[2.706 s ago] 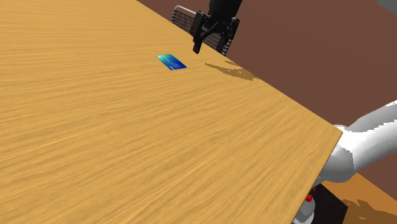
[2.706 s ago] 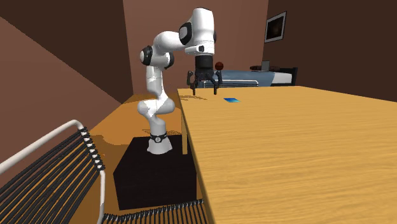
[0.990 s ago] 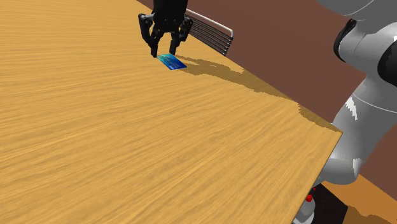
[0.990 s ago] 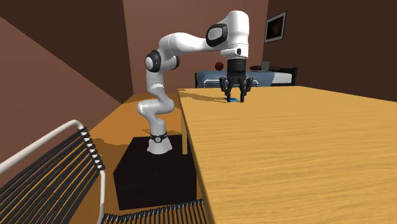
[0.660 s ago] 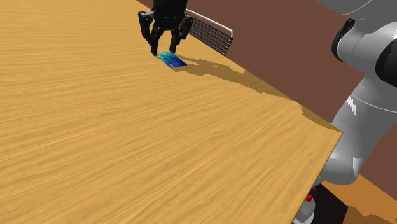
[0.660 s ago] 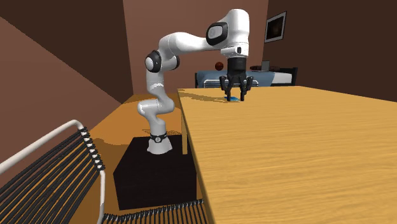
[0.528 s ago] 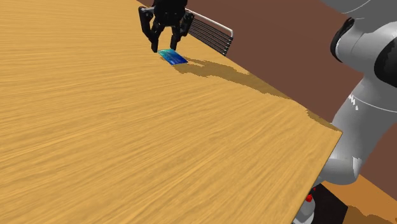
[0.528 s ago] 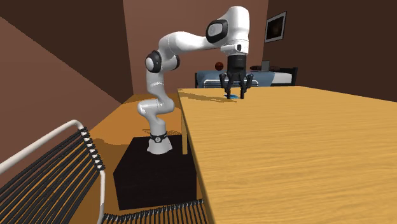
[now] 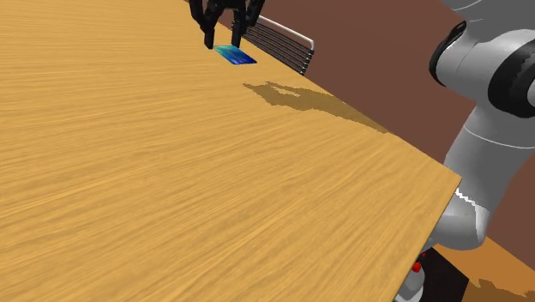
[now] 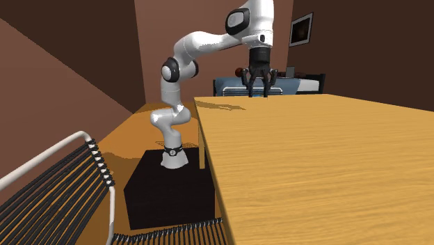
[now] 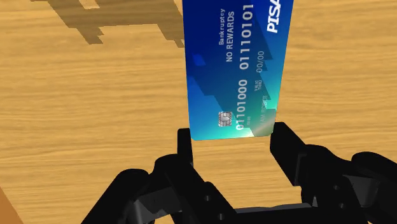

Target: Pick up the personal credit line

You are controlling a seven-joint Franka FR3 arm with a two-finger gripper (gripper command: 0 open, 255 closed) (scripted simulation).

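**pallet_jim:** Gripper (image 9: 223, 40) is sitting higher than it was half a second ago, and the blue card (image 9: 236, 56) is riding up with it. So the card is hanging clear of the wooden table (image 9: 171, 189) now instead of lying flat on it.

**rosa_k:** Nice. What are the fingers doing, actually clamping or just hovering around it?

**pallet_jim:** Clamping. In the wrist view the two black fingers (image 11: 186, 149) are squeezing the card's near end, one pressing on each long edge, so they're standing only a card's width apart. The rest of the card is sticking out past the tips, face showing — "NO REWARDS" and "PISA" are reading fine, and the little chip is sitting close to the pinched end.

**rosa_k:** And you're sure it's off the wood?

**pallet_jim:** Yep. In the shoulder view the shadow (image 9: 296, 96) is falling at about 4 o'clock from the card and well apart from it. A slatted chair back (image 9: 287, 45) is poking up at roughly 3 o'clock from the card, just past the table's edge. The white arm (image 9: 489, 129) is climbing up the 3 o'clock side of that view from the stand (image 9: 441, 279) down at 5 o'clock.

**rosa_k:** And the other camera?

**pallet_jim:** Same story there — the arm is arching over from the black stand and the gripper is hanging above the table's far end, around 1 o'clock in that view.
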